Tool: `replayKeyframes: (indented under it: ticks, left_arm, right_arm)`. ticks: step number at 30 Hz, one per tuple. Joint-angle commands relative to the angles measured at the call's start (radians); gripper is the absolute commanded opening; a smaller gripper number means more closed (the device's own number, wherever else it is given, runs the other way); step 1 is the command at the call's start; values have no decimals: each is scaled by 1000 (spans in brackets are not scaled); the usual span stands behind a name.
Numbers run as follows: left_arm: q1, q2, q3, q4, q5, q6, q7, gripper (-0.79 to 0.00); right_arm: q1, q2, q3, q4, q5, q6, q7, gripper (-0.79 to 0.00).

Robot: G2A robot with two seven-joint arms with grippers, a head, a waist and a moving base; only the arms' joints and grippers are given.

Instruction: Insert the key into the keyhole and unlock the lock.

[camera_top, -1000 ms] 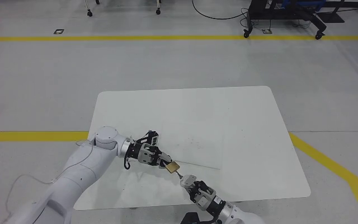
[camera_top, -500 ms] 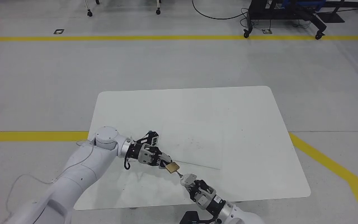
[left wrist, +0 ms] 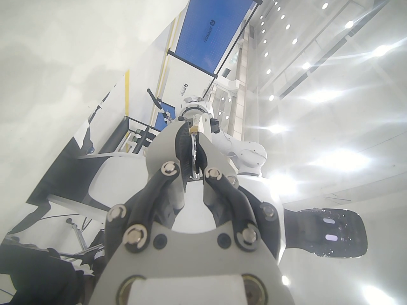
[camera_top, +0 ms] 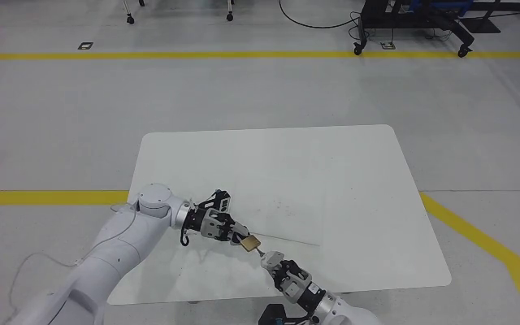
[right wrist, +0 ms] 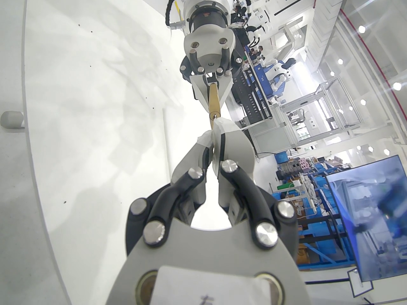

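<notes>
The left gripper [camera_top: 235, 233] is clamped on the brass padlock [camera_top: 251, 241], holding it over the near part of the table [camera_top: 357, 187] with its keyhole end turned toward the right gripper [right wrist: 213, 136]. That gripper pinches the key [right wrist: 215, 116], whose tip meets the bottom of the padlock. Pickup and lining-up look done. How deep the key sits cannot be told, so the full push-in and the unlocking turn seem left.

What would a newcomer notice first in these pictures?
The brass lock catches the eye first, held over the white table near its front edge by the left gripper. The right gripper faces it and pinches the key, whose tip is at the lock's end. How deep it sits cannot be told.
</notes>
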Motion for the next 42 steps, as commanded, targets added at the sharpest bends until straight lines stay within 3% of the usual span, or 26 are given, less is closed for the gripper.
replayKeyframes:
  ticks: [1, 26, 29, 30, 31, 38, 42]
  left_arm:
    - [0, 0, 0, 1, 3, 1, 0, -785]
    - [-5, -19, -16, 21, 49, 1, 3, -785]
    - [-4, -21, -22, 19, 56, 0, 5, -785]
    - [-3, -21, -25, 19, 55, -2, 8, -785]
    - [-2, -21, -30, 18, 54, -7, 12, -785]
    - [22, -9, -112, 17, -8, -131, 75, -785]
    - [65, 8, -184, -21, 11, -365, 263, -785]
  right_arm:
    - [1, 0, -2, 1, 0, 2, 1, -785]
    - [76, -17, -49, 44, 62, -15, 53, -785]
    - [80, -16, -44, 45, 82, -44, 41, -529]
    - [81, -16, -38, 44, 96, -47, 42, -182]
    - [82, -16, -33, 42, 107, -52, 42, 0]
    - [26, -2, 37, 3, 194, -58, -64, 0]
    - [1, 3, 63, -11, 226, -59, -95, 0]
